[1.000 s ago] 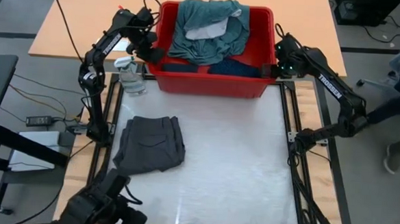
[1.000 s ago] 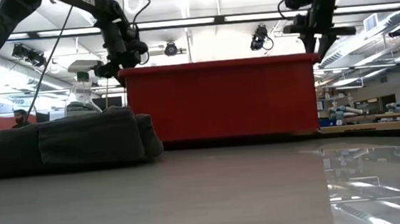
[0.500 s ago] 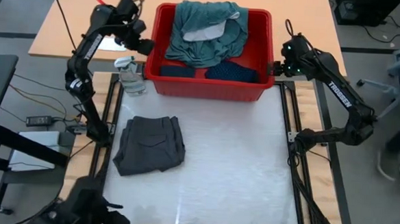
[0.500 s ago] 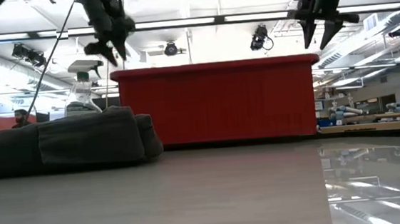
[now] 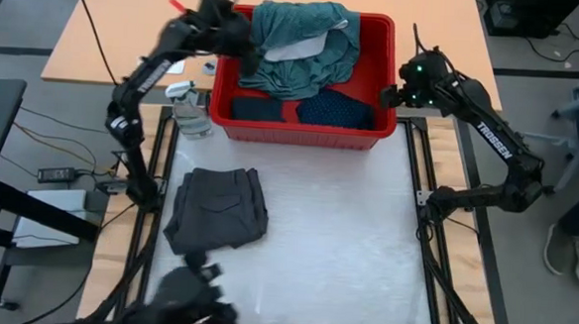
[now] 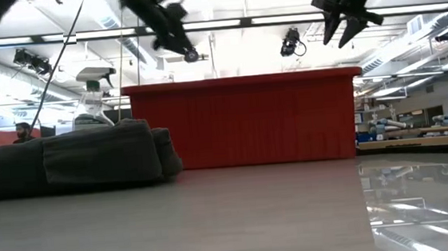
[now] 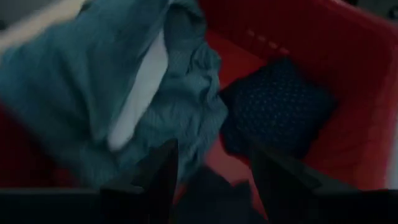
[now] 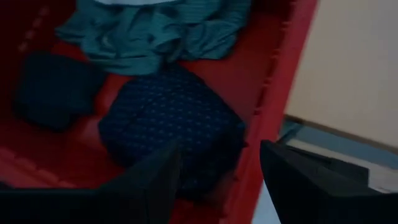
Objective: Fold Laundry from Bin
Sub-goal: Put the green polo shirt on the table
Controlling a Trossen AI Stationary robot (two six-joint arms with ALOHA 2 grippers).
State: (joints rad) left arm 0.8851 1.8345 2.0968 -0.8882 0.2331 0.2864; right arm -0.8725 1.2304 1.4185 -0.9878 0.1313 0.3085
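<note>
The red bin (image 5: 224,119) stands on its base at the table's far edge. In it lie a teal dotted T-shirt (image 5: 305,59) with a white piece (image 5: 297,49), a navy dotted piece (image 5: 337,110) and a dark piece (image 5: 256,109). A folded dark grey garment (image 5: 217,210) lies flat on the table's near left. My left gripper (image 5: 242,38) hangs open above the bin's far left corner, tipped toward the T-shirt (image 7: 93,93). My right gripper (image 5: 390,94) hangs open above the bin's right rim, over the navy piece (image 8: 168,124). Neither has anything between its fingers.
A clear spray bottle (image 5: 190,107) stands just left of the bin. A wooden table (image 5: 108,33) lies beyond the far edge. A person (image 5: 574,227) stands at the right. A dark blurred shape (image 5: 188,301) shows at the near left edge. The white mat's middle and right (image 5: 345,244) are bare.
Both grippers have left the bin's side walls, opened and risen. My left gripper has swung from the bin's left wall up toward its far left corner and tipped over the laundry. The bin has come slightly toward the near edge.
</note>
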